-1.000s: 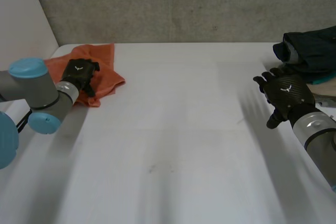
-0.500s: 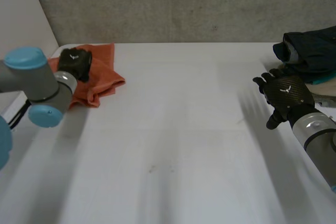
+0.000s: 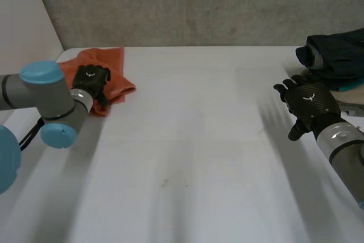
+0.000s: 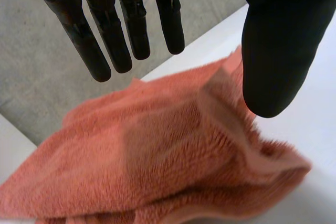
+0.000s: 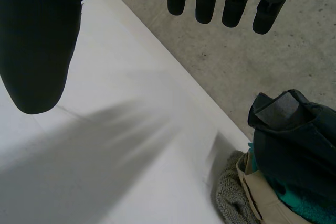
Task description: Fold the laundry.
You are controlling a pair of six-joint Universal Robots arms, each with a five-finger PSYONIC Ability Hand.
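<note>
Orange towel (image 3: 115, 64) is bunched at the far left corner of the table (image 3: 187, 140). Left hand (image 3: 91, 79) is held over it, fingers (image 4: 105, 45) straight and spread from the thumb, nothing gripped; contact with the towel can't be told. Right hand (image 3: 307, 104) is held at the right, fingers splayed, empty. Clothes pile (image 3: 335, 55) is stacked just beyond it, far right.

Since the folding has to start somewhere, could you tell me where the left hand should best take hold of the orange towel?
Probably the doubled edge of the orange towel on the side facing the middle of the white table. That edge bulges up off the surface, so it can be pinched. Come from above with the open left hand, which hangs over the towel.
</note>
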